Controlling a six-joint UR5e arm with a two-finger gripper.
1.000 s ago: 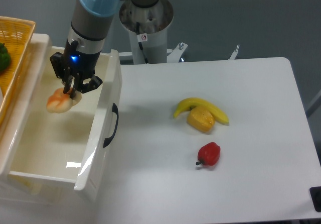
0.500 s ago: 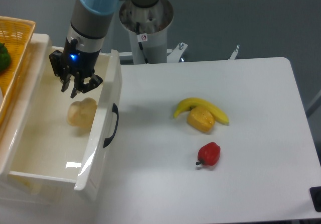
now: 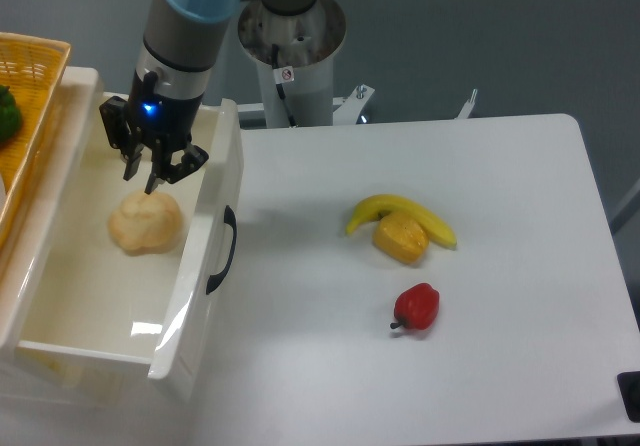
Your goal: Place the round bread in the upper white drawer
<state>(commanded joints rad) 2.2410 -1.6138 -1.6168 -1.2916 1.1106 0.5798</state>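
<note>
Hand [image 3: 141, 178] open above round bread [image 3: 146, 223]

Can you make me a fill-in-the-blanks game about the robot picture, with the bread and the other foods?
1. The round bread lies inside the upper white ____.
2. The gripper above the bread is holding ____.
3. The banana curves around a ____ lump of food.
4. The red pepper lies on the ____.

Missing words: drawer; nothing; yellow-orange; table

Light-blue joint cap, grey arm, black pincer [image 3: 141, 173]
</note>
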